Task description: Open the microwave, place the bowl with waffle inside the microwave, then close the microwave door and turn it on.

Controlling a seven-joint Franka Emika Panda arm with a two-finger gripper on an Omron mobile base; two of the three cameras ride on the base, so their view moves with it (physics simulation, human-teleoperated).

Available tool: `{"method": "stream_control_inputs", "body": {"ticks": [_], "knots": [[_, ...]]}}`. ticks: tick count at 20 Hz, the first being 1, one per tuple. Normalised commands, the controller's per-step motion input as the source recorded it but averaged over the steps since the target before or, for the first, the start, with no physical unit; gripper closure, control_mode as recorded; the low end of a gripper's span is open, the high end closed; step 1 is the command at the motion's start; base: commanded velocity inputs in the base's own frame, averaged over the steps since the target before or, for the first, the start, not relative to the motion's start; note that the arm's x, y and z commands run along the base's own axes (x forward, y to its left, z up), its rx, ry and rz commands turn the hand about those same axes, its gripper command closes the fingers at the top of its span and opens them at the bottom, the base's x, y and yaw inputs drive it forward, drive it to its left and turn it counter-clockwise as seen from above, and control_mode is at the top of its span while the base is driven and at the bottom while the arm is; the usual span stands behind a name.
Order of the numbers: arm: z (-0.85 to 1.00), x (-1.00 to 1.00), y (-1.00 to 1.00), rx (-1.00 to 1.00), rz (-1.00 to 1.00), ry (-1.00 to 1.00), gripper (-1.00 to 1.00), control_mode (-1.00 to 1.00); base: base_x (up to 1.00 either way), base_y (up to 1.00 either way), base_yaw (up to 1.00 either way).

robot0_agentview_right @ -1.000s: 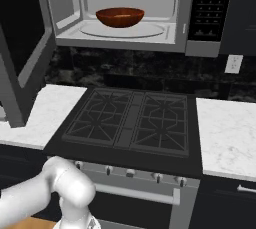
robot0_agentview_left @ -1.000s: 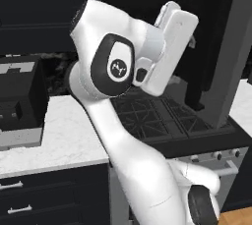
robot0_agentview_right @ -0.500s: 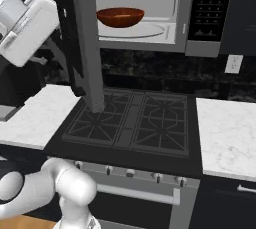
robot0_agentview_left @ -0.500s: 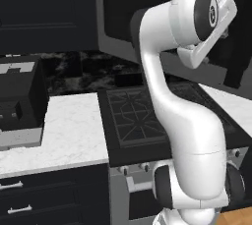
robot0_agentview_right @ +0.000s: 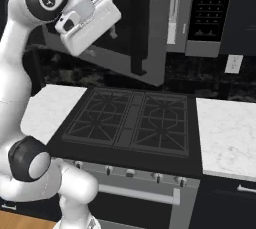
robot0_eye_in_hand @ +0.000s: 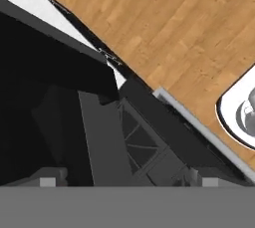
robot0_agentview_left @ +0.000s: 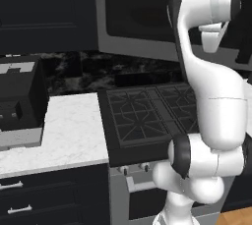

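The microwave hangs above the stove, its dark control strip on the right. The microwave door, grey-framed with dark glass, stands at a slant and almost shut; a thin light sliver of the interior shows beside it. It also spans the top of the left base view as the microwave door. My gripper is raised against the door's outer face, jaws open and empty. In the hand view the gripper has its fingertips far apart. The bowl is hidden behind the door.
A black gas stove lies below the microwave, with white counters on both sides. A black boxy appliance sits on the left counter. A wall outlet is at the right. Wood floor shows far below the hand.
The arm has swung from left to right, and the microwave door has gone from wide open to almost shut. The bowl, seen inside on the turntable before, is now covered by the door.
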Motion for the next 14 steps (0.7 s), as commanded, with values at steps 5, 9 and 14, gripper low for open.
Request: {"method": "stream_control_inputs", "body": {"ticks": [5, 9, 14], "knots": [[-0.39, 1.0, -0.32, 0.0, 0.41, 0.01, -1.0, -1.0, 0.0, 0.0, 0.0], [-0.3, 1.0, -0.23, 0.0, 0.43, 0.0, -1.0, -1.0, 0.0, 0.0, 0.0], [-0.24, 1.0, -0.2, 0.0, 0.38, -0.01, -1.0, -1.0, 0.0, 0.0, 0.0]]}}
